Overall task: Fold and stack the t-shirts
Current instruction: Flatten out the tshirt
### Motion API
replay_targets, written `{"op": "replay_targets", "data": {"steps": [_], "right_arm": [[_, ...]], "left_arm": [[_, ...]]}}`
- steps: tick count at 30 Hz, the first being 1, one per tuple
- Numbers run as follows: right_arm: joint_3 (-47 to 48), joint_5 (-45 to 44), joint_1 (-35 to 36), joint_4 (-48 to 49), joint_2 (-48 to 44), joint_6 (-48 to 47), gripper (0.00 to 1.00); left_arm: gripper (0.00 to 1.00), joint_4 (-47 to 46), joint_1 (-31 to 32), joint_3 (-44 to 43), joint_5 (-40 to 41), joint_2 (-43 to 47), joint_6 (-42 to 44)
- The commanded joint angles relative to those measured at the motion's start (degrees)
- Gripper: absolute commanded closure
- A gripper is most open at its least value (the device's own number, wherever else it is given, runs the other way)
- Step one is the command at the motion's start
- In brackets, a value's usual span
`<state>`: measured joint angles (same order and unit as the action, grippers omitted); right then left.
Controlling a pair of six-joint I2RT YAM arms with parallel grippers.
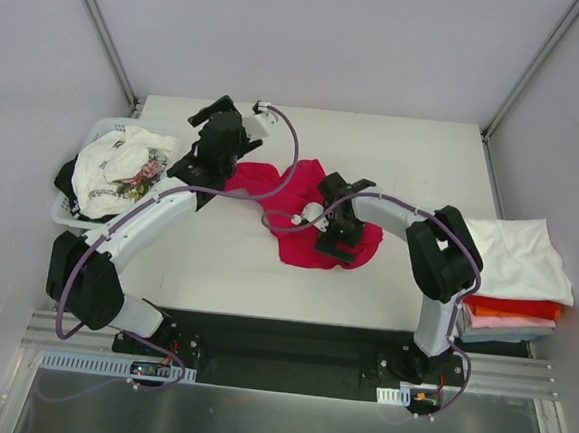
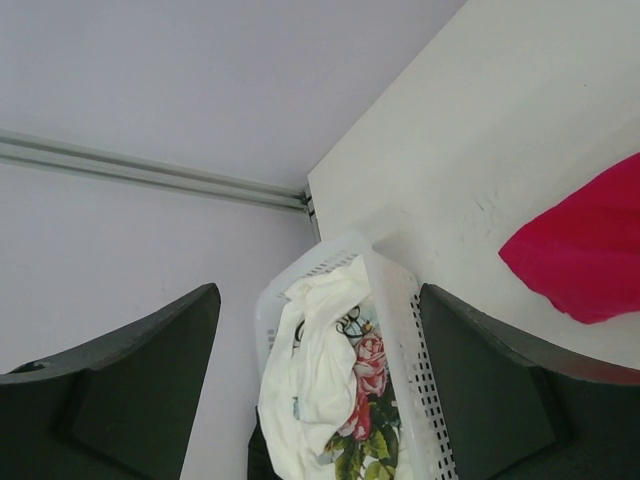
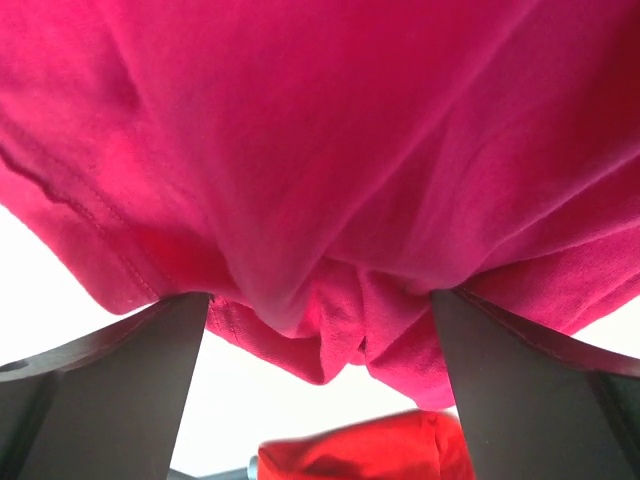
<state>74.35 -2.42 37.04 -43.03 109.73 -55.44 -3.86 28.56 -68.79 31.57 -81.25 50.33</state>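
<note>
The crimson shirt lies crumpled near the middle of the table, and the right gripper is down on it with its jaws spread wide, a bunched fold of cloth between the fingers but not pinched. The left gripper is off the cloth at the shirt's left end, jaws wide apart and empty, facing the white basket that holds a white rose-print shirt. Folded shirts are stacked at the table's right edge, a white one on top.
</note>
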Motion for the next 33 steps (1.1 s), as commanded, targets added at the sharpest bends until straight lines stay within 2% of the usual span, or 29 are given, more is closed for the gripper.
{"op": "replay_targets", "data": {"steps": [1, 8, 12, 15, 19, 23, 28, 33], "right_arm": [[-1.7, -5.0, -2.4, -4.6, -3.4, -2.8, 0.01], [-3.7, -10.2, -6.4, -6.5, -8.1, -4.1, 0.01], [-3.2, -8.3, -6.5, -6.5, -13.5, -1.7, 0.01], [-2.2, -9.8, -3.6, -6.9, -18.3, 1.3, 0.01], [-5.0, -11.8, 5.0, -5.8, -23.4, 3.4, 0.05], [-9.3, -12.2, 12.0, 0.7, -25.3, 7.9, 0.05], [-12.4, -13.5, 16.6, 9.6, -22.9, 9.2, 0.06], [-10.1, -13.1, 19.6, 11.1, -16.5, 9.8, 0.09]], "left_arm": [[0.19, -1.3, 0.5, 1.3, 0.8, 2.2, 0.2], [0.19, -1.4, 0.6, 4.3, 0.8, 1.4, -0.1], [0.19, -1.5, 0.6, 5.1, -0.5, 1.3, -2.5], [0.18, -1.4, 0.6, 5.0, -1.8, 1.4, -4.1], [0.18, -1.4, 0.5, 5.9, -2.4, 1.1, -4.6], [0.17, -1.4, 0.6, 9.2, -6.3, 0.6, -7.2], [0.18, -1.5, 0.5, 10.8, -6.9, -1.1, -8.3], [0.19, -1.7, 0.5, 10.7, -7.1, -2.7, -7.3]]}}
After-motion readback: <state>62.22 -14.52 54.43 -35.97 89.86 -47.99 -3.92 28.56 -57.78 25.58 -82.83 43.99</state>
